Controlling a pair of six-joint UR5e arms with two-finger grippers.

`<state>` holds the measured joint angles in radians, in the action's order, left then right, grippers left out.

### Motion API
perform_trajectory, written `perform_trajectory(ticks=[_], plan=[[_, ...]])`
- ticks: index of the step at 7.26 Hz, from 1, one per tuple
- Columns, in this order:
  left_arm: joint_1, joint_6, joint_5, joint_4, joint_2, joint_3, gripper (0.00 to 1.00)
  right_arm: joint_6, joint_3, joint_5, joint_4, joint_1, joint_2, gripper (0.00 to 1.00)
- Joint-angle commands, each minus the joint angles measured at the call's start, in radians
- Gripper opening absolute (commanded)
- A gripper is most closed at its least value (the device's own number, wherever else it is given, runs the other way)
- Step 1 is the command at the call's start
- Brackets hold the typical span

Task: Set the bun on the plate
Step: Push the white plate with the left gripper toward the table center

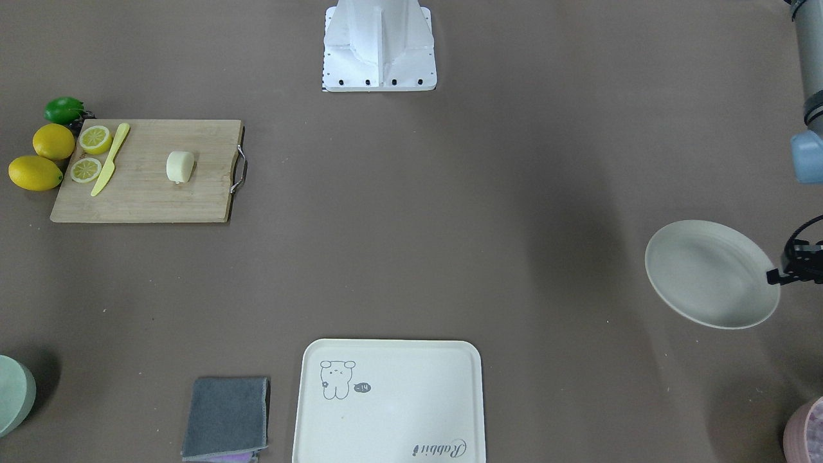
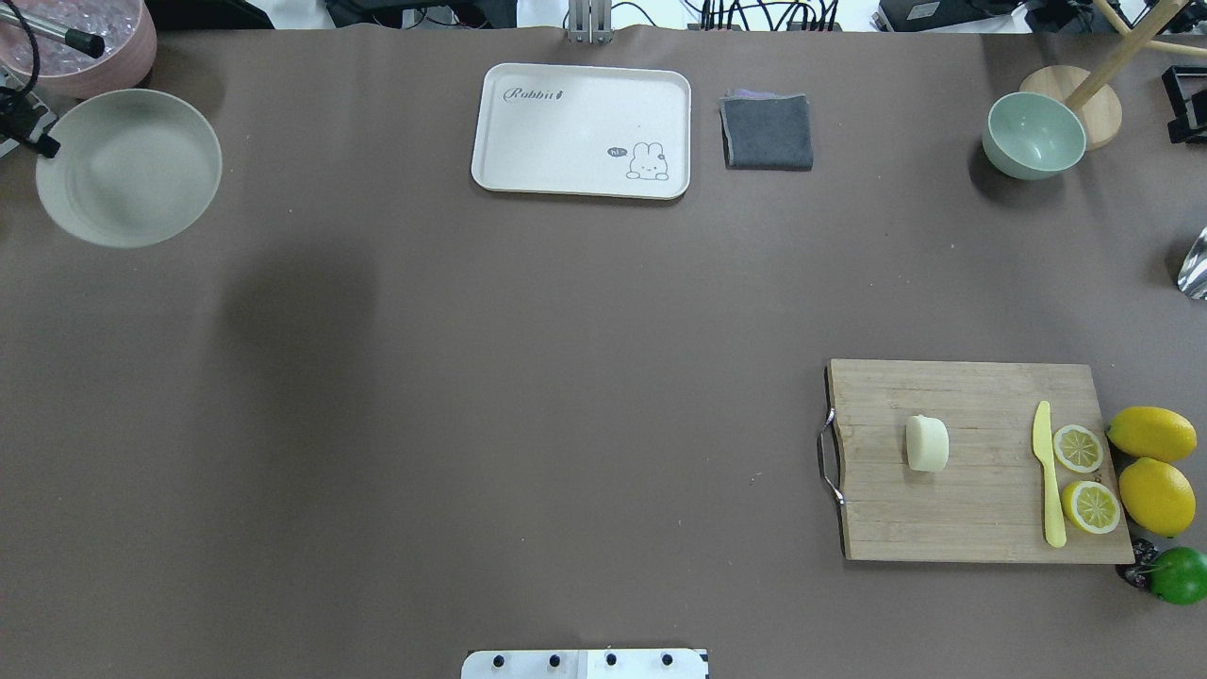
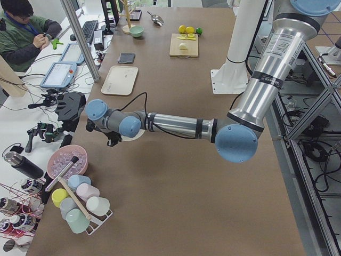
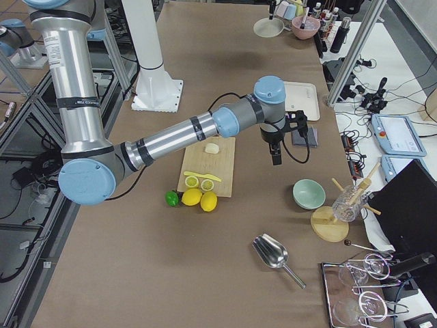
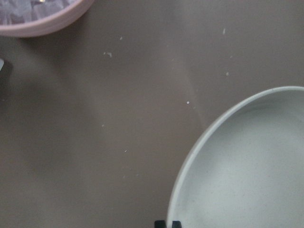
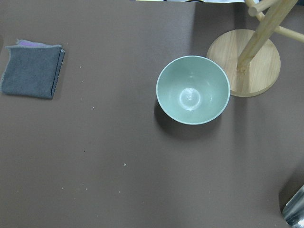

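The bun (image 1: 179, 166) (image 2: 927, 442), a pale cream block, lies on its side on the wooden cutting board (image 1: 193, 199), with no gripper near it. The off-white plate (image 1: 707, 270) (image 2: 132, 170) hangs tilted above the table at the robot's far left and casts a shadow on the brown mat. My left gripper (image 1: 775, 276) (image 2: 42, 146) is shut on its rim; the left wrist view shows the plate (image 5: 247, 166) with the fingertips (image 5: 161, 223) at its edge. My right gripper (image 4: 275, 158) hovers beyond the board, near the grey cloth; it is open.
Two lemon halves (image 2: 1084, 476) and a yellow knife (image 2: 1049, 471) share the board, with whole lemons (image 2: 1155, 467) and a lime (image 2: 1179, 575) beside it. At the far side lie a cream tray (image 2: 566, 179), a grey cloth (image 2: 767, 132), a green bowl (image 2: 1033, 135) and a pink bowl (image 2: 123, 57).
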<state>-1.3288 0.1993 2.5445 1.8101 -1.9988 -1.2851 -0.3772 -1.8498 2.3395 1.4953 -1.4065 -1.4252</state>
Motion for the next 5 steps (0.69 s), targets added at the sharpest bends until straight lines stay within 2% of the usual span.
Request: perform_trajectory(ticks=[1,3,5], plan=[[0.101,0.269,0.011,0.047,-0.067,-0.090,0.00,-0.002,0.006,-0.003,-0.004,0.014,0.006,1.00],[0.225,0.586,-0.015,0.194,-0.139,-0.112,0.00,-0.002,0.039,-0.008,0.000,0.020,0.044,1.00],[0.359,0.779,-0.178,0.334,-0.159,-0.114,0.00,-0.002,0.098,-0.009,-0.001,0.027,0.087,1.00]])
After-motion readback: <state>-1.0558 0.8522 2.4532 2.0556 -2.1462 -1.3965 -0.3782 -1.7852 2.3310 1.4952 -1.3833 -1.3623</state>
